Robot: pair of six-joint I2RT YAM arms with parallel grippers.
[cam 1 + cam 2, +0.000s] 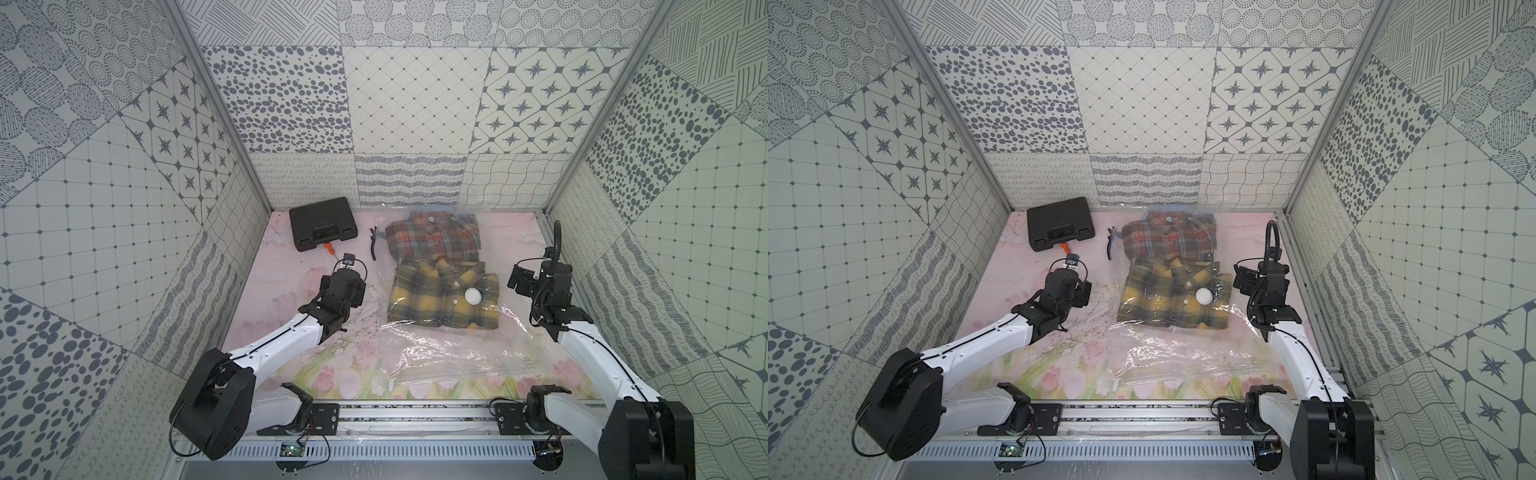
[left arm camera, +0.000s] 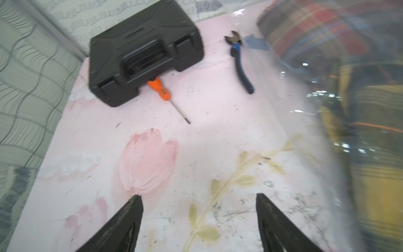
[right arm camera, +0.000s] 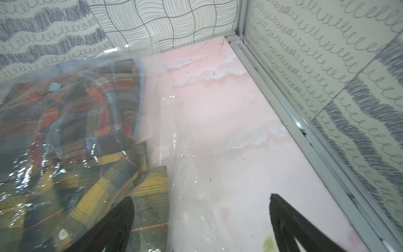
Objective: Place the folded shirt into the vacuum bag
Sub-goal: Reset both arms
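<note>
Two folded plaid shirts lie inside the vacuum bag (image 1: 440, 357), which is spread flat on the tabletop (image 1: 282, 270). A red shirt (image 1: 432, 237) sits at the far end and a yellow shirt (image 1: 436, 303) nearer, under the white valve cap (image 1: 473, 296). The left end effector (image 2: 198, 197) hangs over bare tabletop beside the bag, jaws spread and nothing between them. The right end effector (image 3: 201, 198) is likewise released and empty, one finger over the bag's edge. Placement looks done, so the step in hand is a clean retreat. Each arm should lift straight up first, so no finger snags the crinkly plastic or drags the yellow shirt toward the bag's loose near end.
</note>
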